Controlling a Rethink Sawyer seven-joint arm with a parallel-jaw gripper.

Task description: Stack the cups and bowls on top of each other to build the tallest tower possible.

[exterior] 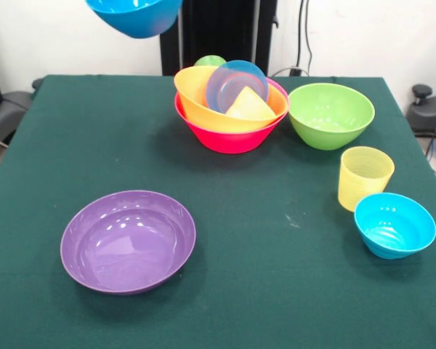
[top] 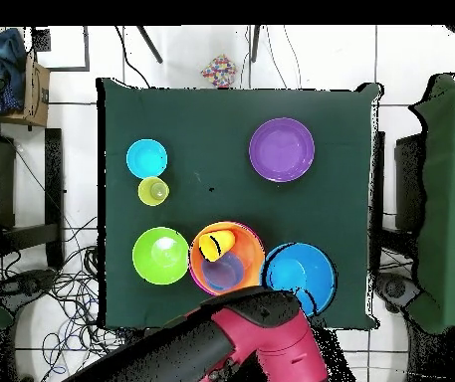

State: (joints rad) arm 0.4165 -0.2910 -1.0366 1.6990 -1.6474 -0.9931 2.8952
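Note:
A medium blue bowl [exterior: 134, 14] hangs in the air above the table's far left corner; the overhead view shows this blue bowl [top: 299, 274] right beside the red arm [top: 261, 338]. The gripper holding it is hidden under the arm and cut off at the frame edge. The tower has the pink bowl [exterior: 229, 138] lowest and the orange bowl [exterior: 196, 102] nested in it. In the orange bowl lie a tilted small blue bowl [exterior: 232, 80] and a yellow-orange cup [exterior: 251, 107] on its side. A green cup [exterior: 211, 61] peeks up behind.
A green bowl [exterior: 330, 116] stands right of the tower. Nearer on the right are a ribbed pale yellow cup [exterior: 363, 177] and a small blue bowl [exterior: 394, 225]. The wide purple bowl [exterior: 127, 240] sits at the near left of the green cloth.

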